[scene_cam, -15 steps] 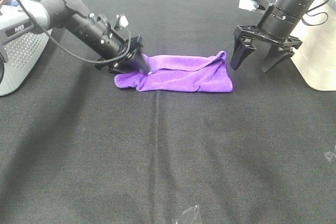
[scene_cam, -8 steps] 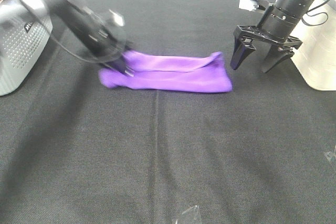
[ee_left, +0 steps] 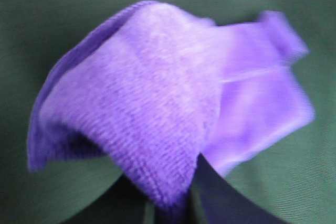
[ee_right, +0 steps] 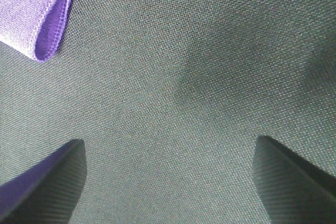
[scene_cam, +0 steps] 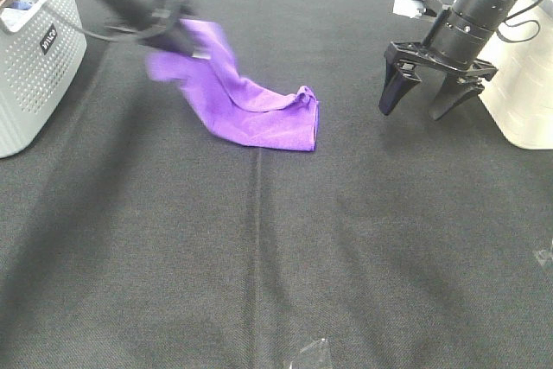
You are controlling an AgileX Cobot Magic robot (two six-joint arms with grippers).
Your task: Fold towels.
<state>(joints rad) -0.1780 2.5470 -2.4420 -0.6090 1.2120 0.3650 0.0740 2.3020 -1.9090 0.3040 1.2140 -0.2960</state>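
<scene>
So the black table cloth (scene_cam: 285,265) fills most of the overhead view, with a perforated grey basket (scene_cam: 34,66) at the far left edge and something pale and white (scene_cam: 518,84) at the far right. The purple towel (scene_cam: 251,105) sits left of centre: one end is lifted toward the basket, the other end drags on the cloth in a crumpled, half-folded strip. It looks super light and floppy, soft microfibre that sags wherever it isn't held, so I'd guess pinching right at a corner or hem is the way to go, since it'll bunch if you take the middle. The left gripper (scene_cam: 177,36) is clamped on the lifted end, blurry from overhead. The left wrist view shows what overhead can't: the fuzzy nap draped over the pinched fingertips (ee_left: 210,203). The right gripper (scene_cam: 432,97) hangs with jaws spread wide and nothing in them, well apart from the towel. Its wrist view catches a doubled hem (ee_right: 50,30) of the towel, plus a purple tint on one fingertip (ee_right: 47,187).
</scene>
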